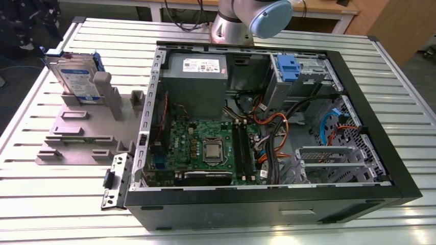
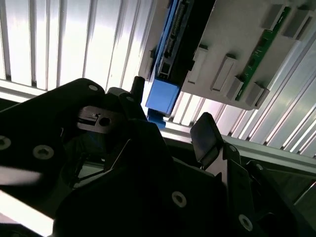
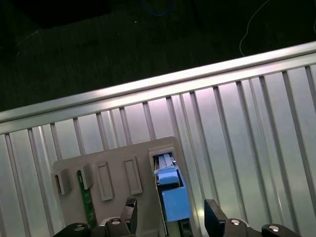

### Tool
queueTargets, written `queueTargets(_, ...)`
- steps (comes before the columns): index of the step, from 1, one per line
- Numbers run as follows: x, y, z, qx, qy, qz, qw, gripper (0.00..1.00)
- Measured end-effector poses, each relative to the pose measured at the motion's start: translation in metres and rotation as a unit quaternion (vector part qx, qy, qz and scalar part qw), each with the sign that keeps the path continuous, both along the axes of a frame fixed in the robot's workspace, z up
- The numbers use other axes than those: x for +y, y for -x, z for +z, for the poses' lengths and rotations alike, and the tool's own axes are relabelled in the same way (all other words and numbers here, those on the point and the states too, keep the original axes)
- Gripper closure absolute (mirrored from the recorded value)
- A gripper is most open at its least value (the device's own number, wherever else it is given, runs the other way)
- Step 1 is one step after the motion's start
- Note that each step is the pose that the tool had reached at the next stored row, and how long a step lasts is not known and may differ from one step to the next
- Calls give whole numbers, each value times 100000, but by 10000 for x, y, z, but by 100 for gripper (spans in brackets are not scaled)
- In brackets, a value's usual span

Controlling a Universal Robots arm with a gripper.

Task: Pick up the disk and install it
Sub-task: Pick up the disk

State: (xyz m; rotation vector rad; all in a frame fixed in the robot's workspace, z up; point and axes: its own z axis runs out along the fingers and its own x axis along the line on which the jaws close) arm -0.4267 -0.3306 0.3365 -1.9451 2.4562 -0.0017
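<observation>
A slatted, silver metal table (image 1: 395,76) carried two things. A flat grey plastic fixture (image 1: 75,138) with upright holders lay near the table's edge on the exterior view's left. Just beside it, a black open computer case (image 1: 272,206) lay on its side across the middle, reaching toward the edge on the exterior view's right.

Slatted aluminium table (image 1: 68,204) noted beneath everything. An open black computer case (image 1: 272,206) is laid on its side on it. A green motherboard (image 1: 197,138) is exposed inside, with a grey power supply (image 1: 197,76) at the far end. Orange cables (image 1: 272,120) are run beside the board. A metal drive cage (image 1: 334,163) is seated toward the exterior view's right. A grey slotted fixture (image 1: 75,138) is set just beside the case, at the exterior view's left. In the first wrist view a green memory module (image 3: 88,205) is seen standing in one slot.
</observation>
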Motion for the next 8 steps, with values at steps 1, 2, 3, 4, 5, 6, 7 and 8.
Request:
queueTargets(1,0,2,-15,0,-28,403,99999,35)
queueTargets(2,0,4,-28,2,-52,860,99996,35)
queueTargets(3,0,6,-41,2,-75,1359,99991,35)
queueTargets(4,0,8,-54,0,-88,1868,99983,35)
queueTargets(5,0,11,-67,1,-98,2331,99973,35)
queueTargets(6,0,15,-79,3,-112,2598,99966,35)
queueTargets(7,0,21,-91,5,-129,2773,99961,35)
queueTargets(8,0,26,-103,2,-147,2964,99956,35)
